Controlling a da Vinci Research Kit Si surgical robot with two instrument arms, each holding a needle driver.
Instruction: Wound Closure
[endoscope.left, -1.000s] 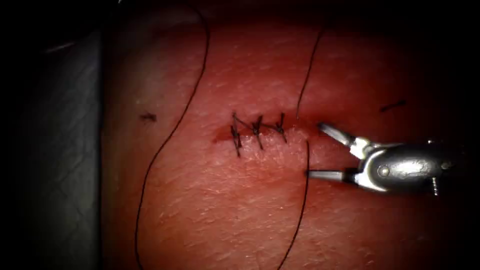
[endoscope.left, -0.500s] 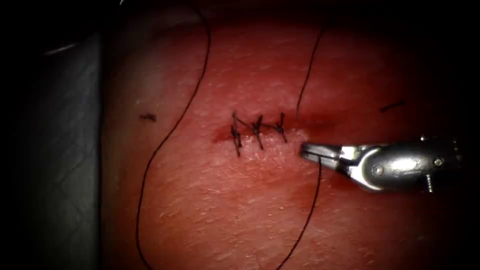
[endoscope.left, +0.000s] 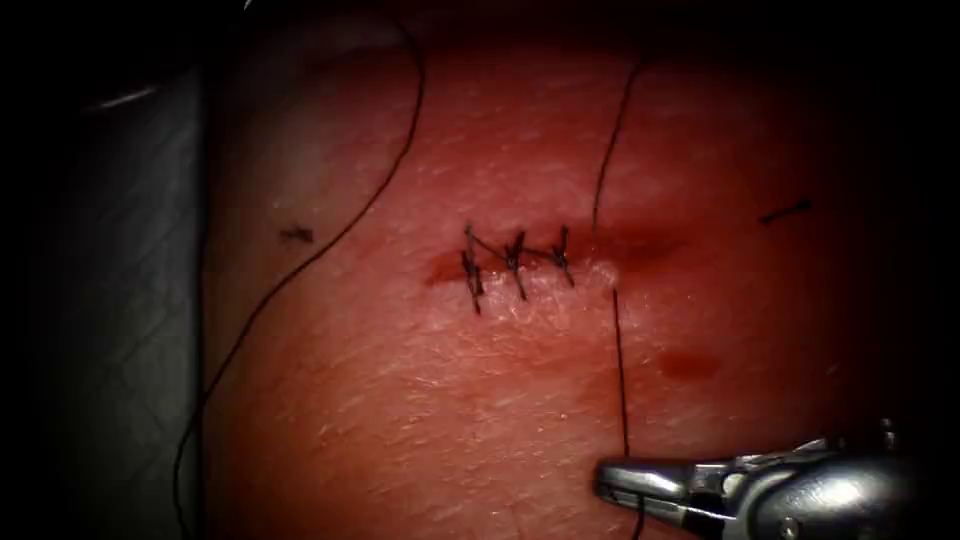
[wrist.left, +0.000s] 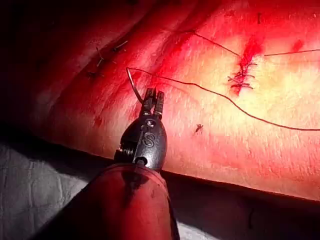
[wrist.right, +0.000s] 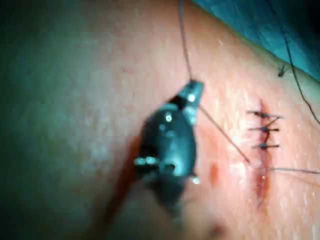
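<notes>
Below the cut (endoscope.left: 560, 262), right pincer (endoscope.left: 612, 483) clamps thin, seemingly taut thread (endoscope.left: 620, 370).

two hands (endoscope.left: 605, 480) (wrist.left: 152, 97), three stitches (endoscope.left: 515, 262), one needle (wrist.left: 133, 86)

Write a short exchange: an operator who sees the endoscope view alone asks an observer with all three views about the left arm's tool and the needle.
Operator: My right tool is shut on the thread, in front of the cut. What does the left tool hold?
Observer: The left tool is shut on the needle, near one end of its curve.
Operator: Is the needle in the tissue?
Observer: It seems not. Its curve arcs up off the surface, and thread runs from its free end toward the stitches.
</notes>
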